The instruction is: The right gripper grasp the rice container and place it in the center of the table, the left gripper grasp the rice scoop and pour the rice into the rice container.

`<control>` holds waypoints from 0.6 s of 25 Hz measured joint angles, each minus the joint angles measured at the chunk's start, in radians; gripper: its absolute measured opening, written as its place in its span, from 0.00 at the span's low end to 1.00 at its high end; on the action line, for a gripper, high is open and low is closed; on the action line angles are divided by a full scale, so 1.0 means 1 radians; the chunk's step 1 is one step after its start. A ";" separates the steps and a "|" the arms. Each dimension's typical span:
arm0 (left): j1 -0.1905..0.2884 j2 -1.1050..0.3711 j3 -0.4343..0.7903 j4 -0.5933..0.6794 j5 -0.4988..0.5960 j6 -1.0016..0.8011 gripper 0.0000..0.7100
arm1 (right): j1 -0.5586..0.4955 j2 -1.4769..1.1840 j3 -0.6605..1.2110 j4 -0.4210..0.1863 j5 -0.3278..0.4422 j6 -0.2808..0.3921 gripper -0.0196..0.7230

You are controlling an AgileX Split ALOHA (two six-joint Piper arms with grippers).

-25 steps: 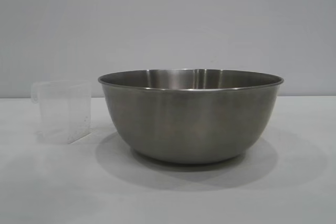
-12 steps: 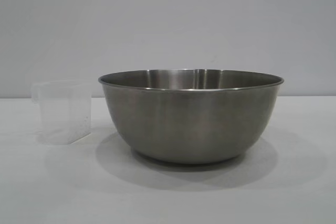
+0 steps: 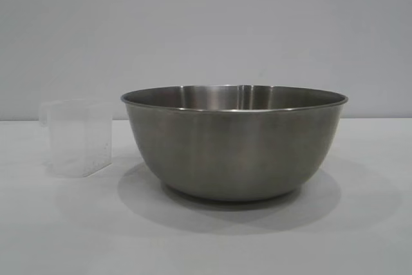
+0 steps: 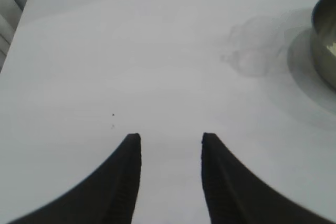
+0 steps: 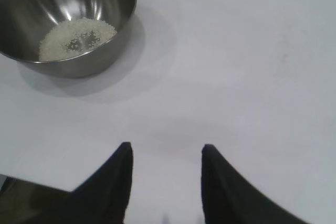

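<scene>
The rice container (image 3: 235, 143), a large steel bowl, stands on the white table (image 3: 206, 236) in the middle of the exterior view. The right wrist view shows it (image 5: 68, 19) with a pale patch of rice (image 5: 76, 38) on its bottom. The rice scoop (image 3: 77, 136), a clear plastic cup, stands upright on the table beside the bowl's left, apart from it; it looks empty. It shows faintly in the left wrist view (image 4: 252, 56) next to the bowl's edge (image 4: 325, 40). My left gripper (image 4: 171, 137) is open and empty over bare table, away from the scoop. My right gripper (image 5: 167, 148) is open and empty, away from the bowl.
A plain grey wall stands behind the table. The table's far edge and left corner (image 4: 26, 3) show in the left wrist view. A dark edge (image 5: 21, 198) lies by the right gripper's finger in the right wrist view.
The scoop still stands flat on the table. The bowl has not moved.
</scene>
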State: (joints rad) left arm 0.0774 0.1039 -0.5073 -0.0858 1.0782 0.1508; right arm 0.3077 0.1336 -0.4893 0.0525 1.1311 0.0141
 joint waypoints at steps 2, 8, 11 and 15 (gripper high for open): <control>0.000 -0.001 0.015 0.000 0.023 -0.002 0.31 | 0.000 0.000 0.000 0.000 0.000 0.000 0.43; 0.000 -0.001 0.016 0.000 0.038 -0.006 0.31 | 0.000 0.000 0.000 0.000 0.000 0.000 0.43; 0.000 -0.001 0.016 0.000 0.038 -0.006 0.31 | 0.000 0.000 0.000 0.000 0.000 0.000 0.43; 0.000 -0.001 0.016 0.000 0.038 -0.006 0.31 | 0.000 0.000 0.000 0.000 0.000 0.000 0.43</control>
State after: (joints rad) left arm 0.0774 0.1034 -0.4910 -0.0858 1.1158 0.1452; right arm 0.3077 0.1336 -0.4893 0.0525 1.1311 0.0141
